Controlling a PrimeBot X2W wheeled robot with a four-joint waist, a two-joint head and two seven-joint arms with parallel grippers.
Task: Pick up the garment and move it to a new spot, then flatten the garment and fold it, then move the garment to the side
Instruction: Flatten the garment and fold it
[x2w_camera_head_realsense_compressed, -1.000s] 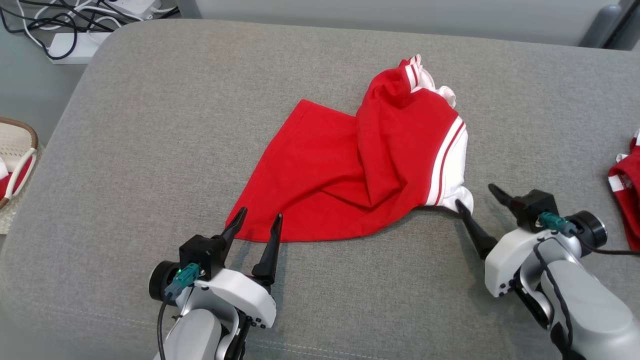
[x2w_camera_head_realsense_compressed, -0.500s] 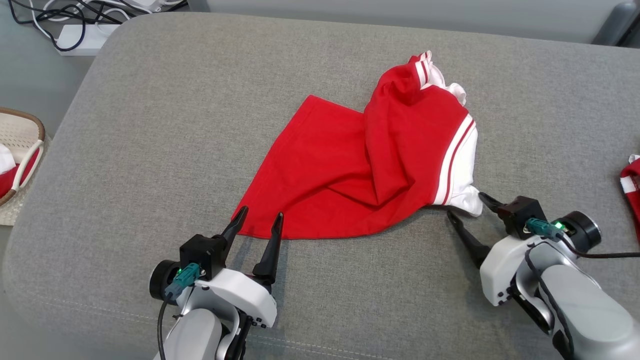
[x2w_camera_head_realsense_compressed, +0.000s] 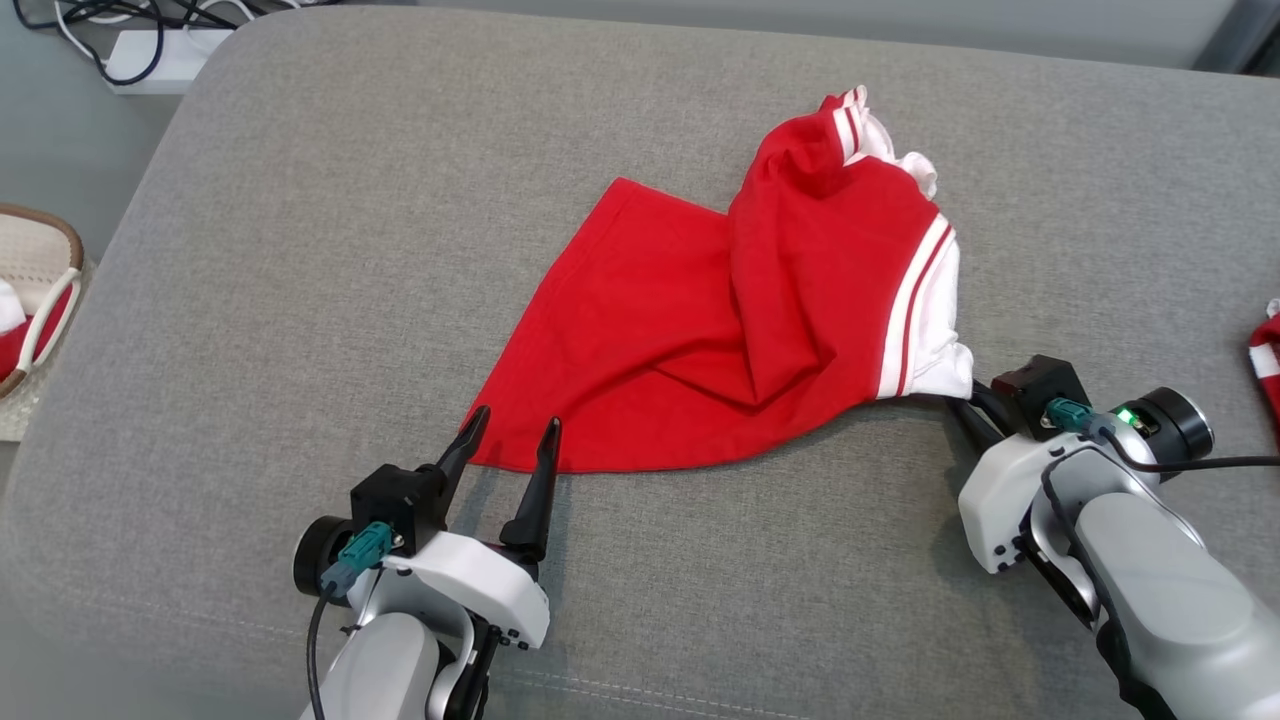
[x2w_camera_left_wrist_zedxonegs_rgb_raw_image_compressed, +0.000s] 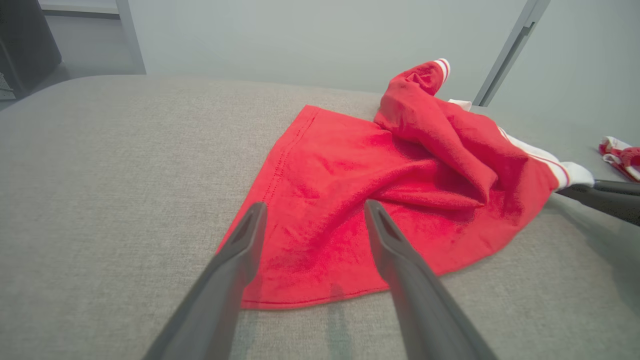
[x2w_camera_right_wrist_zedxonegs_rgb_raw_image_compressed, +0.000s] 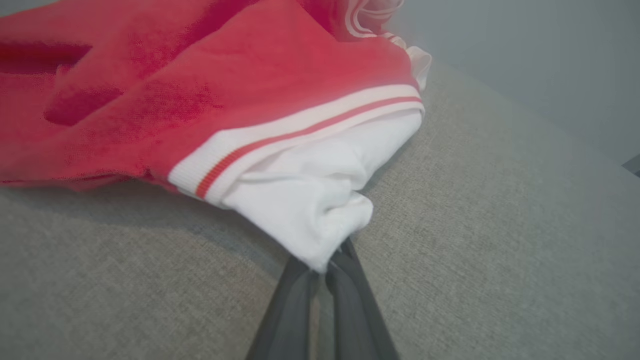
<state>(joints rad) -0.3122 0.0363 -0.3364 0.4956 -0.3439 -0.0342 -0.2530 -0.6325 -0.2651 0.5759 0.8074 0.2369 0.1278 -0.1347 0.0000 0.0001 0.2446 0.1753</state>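
Observation:
A red garment (x2w_camera_head_realsense_compressed: 700, 330) with white striped trim lies rumpled on the grey cushion (x2w_camera_head_realsense_compressed: 300, 250), its right half folded over itself. My right gripper (x2w_camera_head_realsense_compressed: 968, 398) is shut on the white sleeve corner (x2w_camera_right_wrist_zedxonegs_rgb_raw_image_compressed: 320, 235) at the garment's lower right; in the right wrist view the two fingers pinch that white cloth. My left gripper (x2w_camera_head_realsense_compressed: 515, 440) stands open at the garment's lower left corner (x2w_camera_left_wrist_zedxonegs_rgb_raw_image_compressed: 280, 280), its fingers (x2w_camera_left_wrist_zedxonegs_rgb_raw_image_compressed: 240, 250) straddling the red hem, apart from the cloth as far as I can tell.
A woven basket (x2w_camera_head_realsense_compressed: 35, 300) holding red and white cloth sits off the cushion's left edge. Another red and white garment (x2w_camera_head_realsense_compressed: 1265, 360) lies at the far right. A power strip with cables (x2w_camera_head_realsense_compressed: 150, 45) lies on the floor at the back left.
My right gripper moved in toward the white sleeve corner and shut on it. The left gripper stayed open by the hem. The head camera shifted a little.

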